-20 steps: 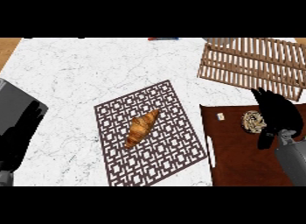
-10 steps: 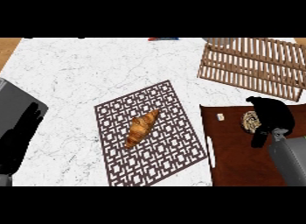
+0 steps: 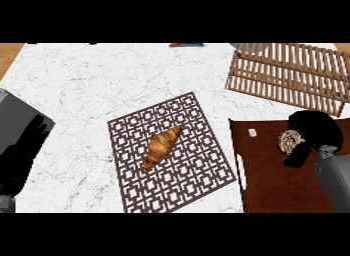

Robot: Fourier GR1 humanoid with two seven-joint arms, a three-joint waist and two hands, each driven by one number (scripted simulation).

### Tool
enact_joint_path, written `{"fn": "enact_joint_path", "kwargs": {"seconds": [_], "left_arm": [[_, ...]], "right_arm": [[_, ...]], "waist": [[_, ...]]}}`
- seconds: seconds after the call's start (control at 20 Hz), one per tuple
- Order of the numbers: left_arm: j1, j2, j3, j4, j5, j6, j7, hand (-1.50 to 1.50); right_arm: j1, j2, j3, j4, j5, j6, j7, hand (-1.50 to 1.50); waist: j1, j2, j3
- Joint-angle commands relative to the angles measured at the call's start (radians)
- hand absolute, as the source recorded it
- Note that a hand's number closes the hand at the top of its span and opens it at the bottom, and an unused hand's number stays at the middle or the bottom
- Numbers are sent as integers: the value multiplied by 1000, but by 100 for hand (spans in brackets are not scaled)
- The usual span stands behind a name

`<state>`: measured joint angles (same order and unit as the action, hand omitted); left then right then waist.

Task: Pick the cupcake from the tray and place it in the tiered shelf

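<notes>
The cupcake (image 3: 288, 141), pale with a swirled top, sits on the dark brown tray (image 3: 270, 182) at the right. My right hand (image 3: 316, 131) curls round it from the right, with its thumb below the cupcake, and hides part of it. The wooden slatted tiered shelf (image 3: 296, 75) lies at the far right, beyond the tray. At the left edge my left hand (image 3: 12, 157) rests open, away from everything.
A brown patterned mat (image 3: 200, 170) lies in the middle of the white marble counter with a croissant (image 3: 162, 146) on it. A small white item (image 3: 252, 132) lies on the tray's far left corner.
My right hand has settled a little lower over the cupcake and its fingers have curled round it. The left hand, croissant and shelf have not moved.
</notes>
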<state>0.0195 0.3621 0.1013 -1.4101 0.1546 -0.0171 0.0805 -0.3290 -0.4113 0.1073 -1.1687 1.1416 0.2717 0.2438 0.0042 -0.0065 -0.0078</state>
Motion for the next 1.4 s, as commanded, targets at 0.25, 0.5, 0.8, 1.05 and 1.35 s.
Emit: {"fn": "enact_joint_path", "kwargs": {"seconds": [0.25, 0.5, 0.8, 1.05, 1.35], "left_arm": [[23, -36, 0, -68, -28, 5, 57, 0], [-22, -35, 27, 83, -50, -22, -64, 0], [27, -54, 25, -11, -44, -2, -10, 0], [-13, -26, 45, -8, -39, -14, 27, 0], [-20, -54, 26, 4, -65, 6, 15, 0]], "right_arm": [[35, 27, 2, -173, 48, -45, 19, 150], [27, 53, -18, -332, -19, 13, 4, 150], [90, 177, -6, -551, -122, 48, 41, 150], [38, 193, -109, -821, -254, 273, 197, 150], [-91, 308, -301, -979, -494, 391, 398, 150]], "waist": [[-3, 4, 8], [-10, 5, 7], [-14, 1, 8], [-23, 0, 7], [-26, -1, 7]]}}
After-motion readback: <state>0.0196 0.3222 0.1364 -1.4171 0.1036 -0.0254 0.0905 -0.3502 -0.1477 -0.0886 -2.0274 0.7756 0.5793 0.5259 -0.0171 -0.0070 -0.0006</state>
